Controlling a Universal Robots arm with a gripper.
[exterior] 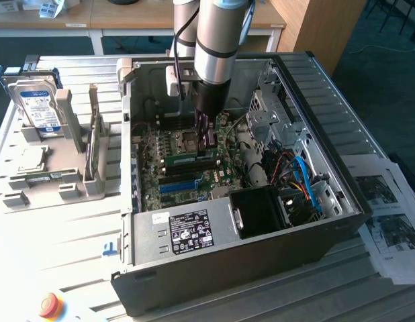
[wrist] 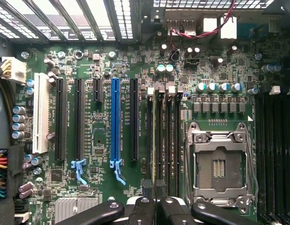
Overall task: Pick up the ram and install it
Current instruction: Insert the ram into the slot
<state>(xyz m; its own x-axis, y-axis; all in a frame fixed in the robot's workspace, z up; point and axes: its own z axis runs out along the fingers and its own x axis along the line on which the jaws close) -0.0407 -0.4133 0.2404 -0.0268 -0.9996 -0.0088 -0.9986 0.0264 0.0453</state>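
The ram [exterior: 187,159] is a long green stick standing on edge in a black slot of the motherboard [exterior: 224,180] inside the open computer case [exterior: 214,235]. In the wrist view the ram [wrist: 156,140] shows edge-on as a thin pale line among the dark memory slots beside the silver processor socket [wrist: 220,164]. My gripper [exterior: 209,141] reaches down into the case from above. Its dark fingers are shut and sit over one end of the ram. In the wrist view the gripper [wrist: 156,208] has its fingers [wrist: 142,208] closed together at that end of the slot.
A blue slot [wrist: 115,122] and black slots lie beside the memory slots. A black fan shroud [exterior: 261,208] and cables [exterior: 305,178] fill the case's near right. A grey fixture [exterior: 60,174] holding a hard drive [exterior: 39,107] stands at the exterior view's left, and printed papers [exterior: 389,221] lie at its right.
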